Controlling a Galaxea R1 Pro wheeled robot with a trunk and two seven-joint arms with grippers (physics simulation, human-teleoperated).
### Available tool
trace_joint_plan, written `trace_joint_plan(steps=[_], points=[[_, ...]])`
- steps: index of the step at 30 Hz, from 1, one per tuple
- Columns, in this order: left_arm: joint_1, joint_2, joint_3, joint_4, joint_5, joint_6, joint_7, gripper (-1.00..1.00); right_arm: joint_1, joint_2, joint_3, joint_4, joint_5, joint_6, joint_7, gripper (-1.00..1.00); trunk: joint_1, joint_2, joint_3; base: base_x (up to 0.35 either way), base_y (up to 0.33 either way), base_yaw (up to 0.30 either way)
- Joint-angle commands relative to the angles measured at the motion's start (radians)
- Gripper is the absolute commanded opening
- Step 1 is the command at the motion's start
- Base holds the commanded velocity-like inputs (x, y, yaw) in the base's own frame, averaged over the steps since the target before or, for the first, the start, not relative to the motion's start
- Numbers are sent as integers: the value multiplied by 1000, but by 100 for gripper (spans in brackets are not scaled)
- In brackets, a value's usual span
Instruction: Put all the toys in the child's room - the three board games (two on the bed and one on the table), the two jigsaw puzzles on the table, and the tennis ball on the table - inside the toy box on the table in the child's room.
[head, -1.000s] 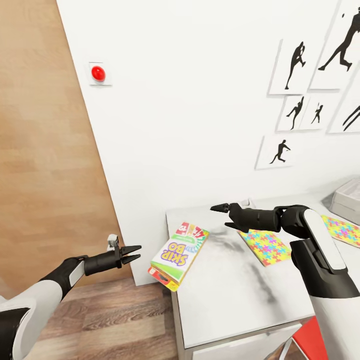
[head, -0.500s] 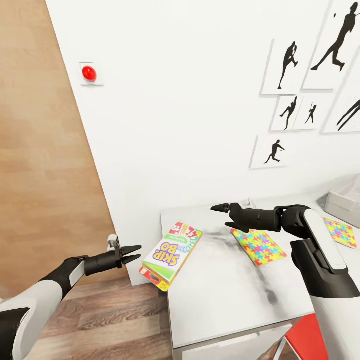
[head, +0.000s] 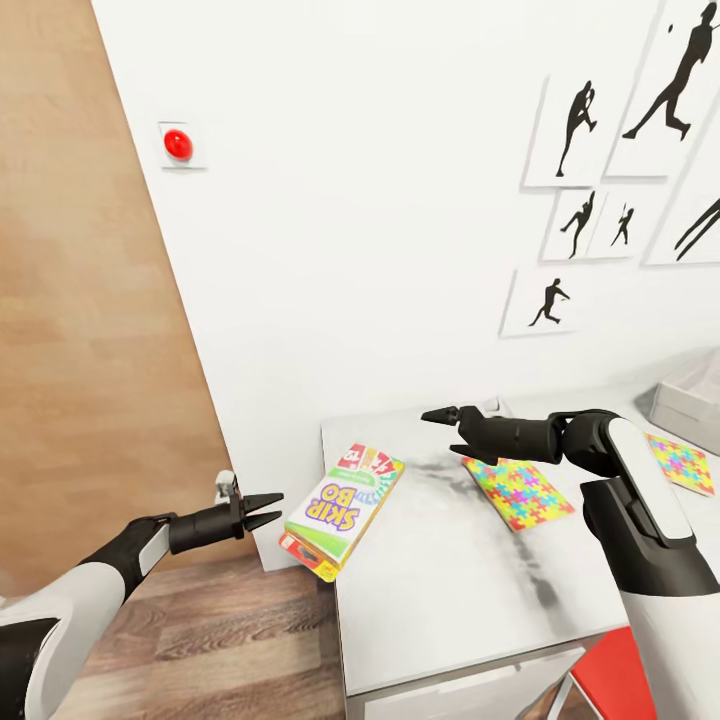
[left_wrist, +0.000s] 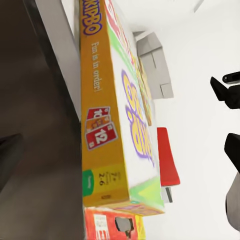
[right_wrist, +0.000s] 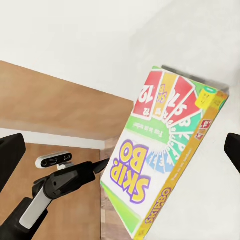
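At table (head: 470, 590) edge | "SKIP-BO" game box (head: 340, 510) overhangs | L tool (head: 268, 506), R tool (head: 452, 432) both released

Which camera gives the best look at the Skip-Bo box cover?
The right wrist view: the Skip-Bo box shows its full printed cover there. The head view shows it small, overhanging the table edge. The left wrist view shows it edge-on, the cover foreshortened.

Glossy printed cardboard board game (head: 341, 507), smooth pale table (head: 470, 600), wood-plank floor (head: 200, 640)
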Motion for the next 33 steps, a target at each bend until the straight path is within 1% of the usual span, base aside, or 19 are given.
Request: trace_joint_plan(steps=[1, 3, 8, 15, 22, 33], points=[[-1, 0, 7, 0, -6, 11, -4, 100, -1, -1, 1, -1, -9, 1, -10, 100, 4, -8, -4, 0, 0, 0], [0, 0, 7, 0, -6, 12, -4, 100, -1, 0, 1, -1, -9, 1, -10, 100, 12, -22, -10, 0, 0, 0], [3, -1, 7, 0, -6, 14, -3, 100, -1, 2, 1, 0, -8, 1, -10, 100, 12, -22, -10, 0, 0, 0], [11, -6, 7, 0, -6, 15, -1, 100, -3, 2, 1, 1, -8, 1, -10, 100, 38, -71, -32, 0, 0, 0], [13, -17, 7, 0, -6, 17, -2, 100, -3, 2, 1, 0, -8, 1, -9, 100, 38, -71, -32, 0, 0, 0], [13, -19, 7, 0, -6, 16, -2, 100, -3, 3, 1, 0, -8, 1, -9, 100, 38, -71, -32, -24, -24, 0]])
